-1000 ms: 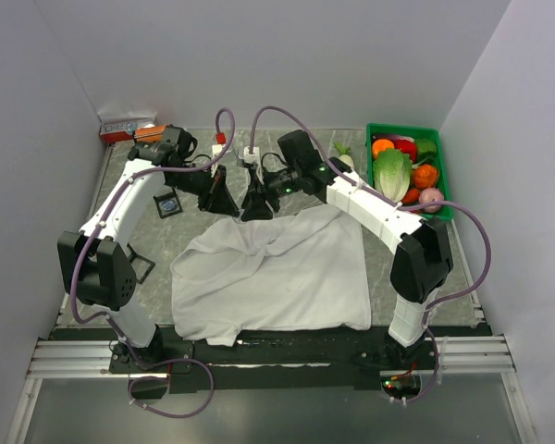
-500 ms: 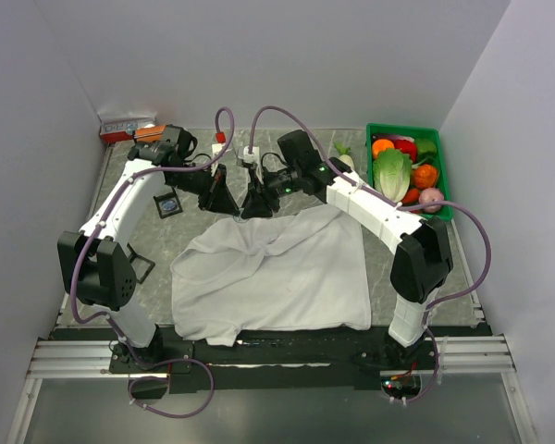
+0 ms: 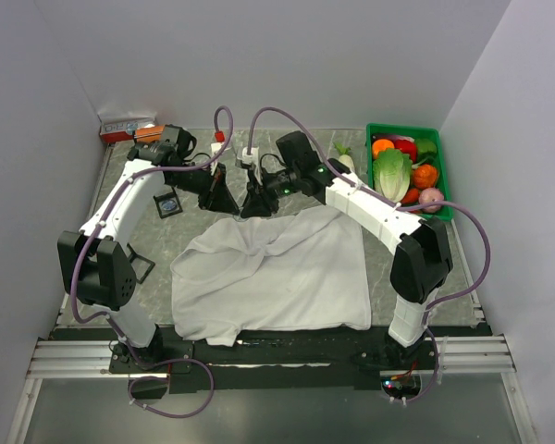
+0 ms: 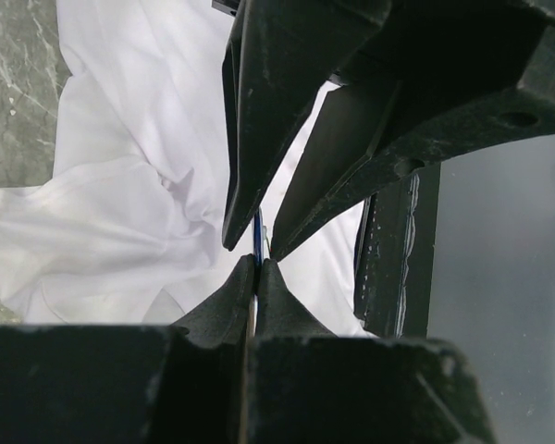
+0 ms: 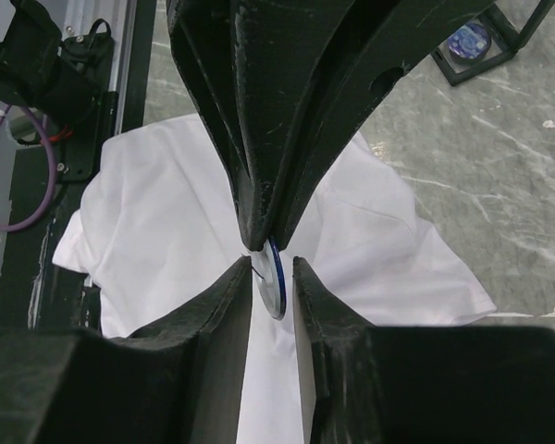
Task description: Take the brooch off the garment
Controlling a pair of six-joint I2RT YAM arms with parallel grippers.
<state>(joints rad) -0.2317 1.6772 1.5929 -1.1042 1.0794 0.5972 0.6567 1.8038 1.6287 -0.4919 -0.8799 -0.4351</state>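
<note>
- Left gripper (image 4: 255,277): clenched; its two fingertips pinch the brooch (image 4: 257,236) by its edge.
- Right gripper (image 5: 273,276): jaws parted, one on each side of the brooch, with a narrow gap visible at each face.
- The two grippers meet tip to tip from opposite sides.
- Brooch: a thin round disc. In the left wrist view it shows edge-on as a fine dark-blue line. In the right wrist view it shows at a slant, with a dark-blue rim and a paler face.
- Brooch position: between the fingertips, over the far edge of the shirt (image 3: 277,268). Whether it is attached to the cloth cannot be told.
- Shirt: white, rumpled, spread on the grey marbled table (image 3: 157,242).
- A green bin (image 3: 441,139) of vegetables stands at the far right.
</note>
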